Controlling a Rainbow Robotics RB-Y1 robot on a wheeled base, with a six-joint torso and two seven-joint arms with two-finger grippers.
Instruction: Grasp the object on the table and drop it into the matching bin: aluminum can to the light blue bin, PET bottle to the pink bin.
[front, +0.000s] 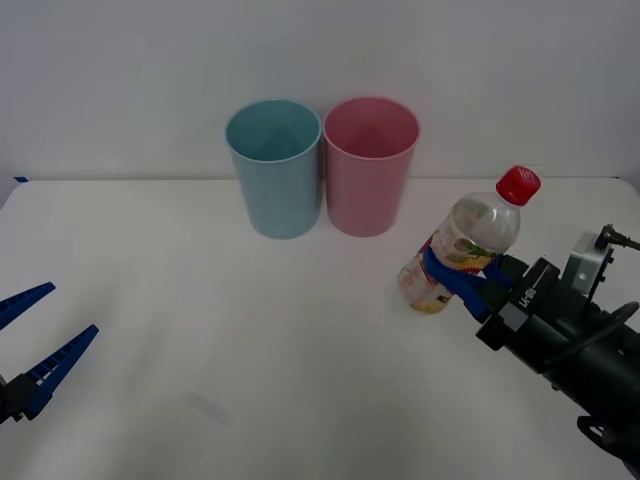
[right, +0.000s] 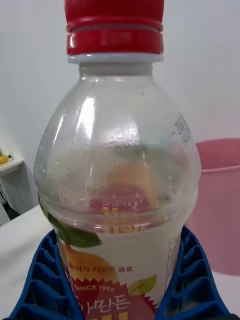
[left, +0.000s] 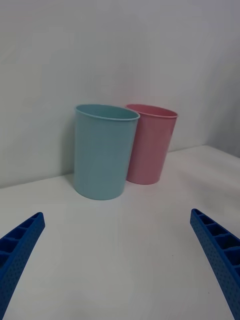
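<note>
The right gripper's (front: 462, 272) blue ribbed fingers (right: 42, 280) were clamped on the PET bottle (front: 462, 243), one on each side of its labelled lower body. The bottle leaned, its long axis tilted with the red cap (front: 518, 184) up and toward the right and the base down to the left (whether the base touched the worktop (front: 250, 370) could not be told). It sat to the right of the pink bin (front: 368, 165), nearer the robot. The light blue bin (front: 275, 167) stood just beside the pink one, on its left, both upright at the far side. The left gripper (front: 30, 345) hung low at the left edge, fingers (left: 215, 250) spread wide apart, holding nothing.
</note>
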